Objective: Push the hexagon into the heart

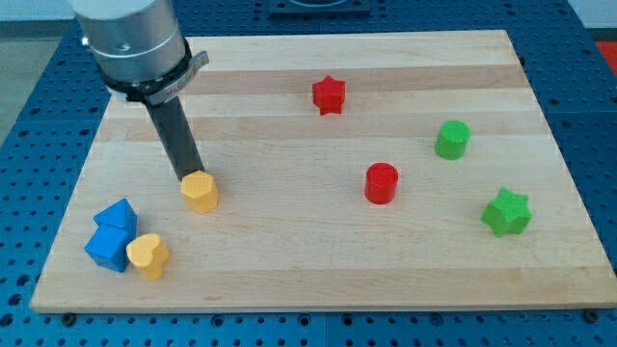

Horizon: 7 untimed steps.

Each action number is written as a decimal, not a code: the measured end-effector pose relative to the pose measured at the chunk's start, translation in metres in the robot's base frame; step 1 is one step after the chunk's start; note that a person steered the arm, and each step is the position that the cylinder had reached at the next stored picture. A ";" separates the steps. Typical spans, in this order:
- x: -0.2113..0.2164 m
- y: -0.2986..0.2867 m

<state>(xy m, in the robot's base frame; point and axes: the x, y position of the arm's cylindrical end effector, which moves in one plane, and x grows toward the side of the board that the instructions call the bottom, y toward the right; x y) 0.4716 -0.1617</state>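
Yellow heart (147, 254): view's bottom left, touching the blue blocks (113, 236).
Yellow hexagon (201, 191): just up-right of the heart, apart.
My tip (189, 177): touching the hexagon's upper-left edge; no jaws, bare rod.
Risk: off-centre push, hexagon likely slips past the heart.

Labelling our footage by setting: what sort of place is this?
Probably a robotics lab bench: a wooden board lies on a blue perforated table, with small coloured blocks scattered on it and my tip touching the yellow hexagon.

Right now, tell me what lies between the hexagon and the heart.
Nothing visible. My tip sits at the yellow hexagon on its upper side; bare board separates it from the yellow heart. The blue blocks lie left of that path.
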 end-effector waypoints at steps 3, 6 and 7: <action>-0.006 0.011; 0.022 0.023; 0.040 0.027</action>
<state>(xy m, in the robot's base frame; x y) 0.5115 -0.1342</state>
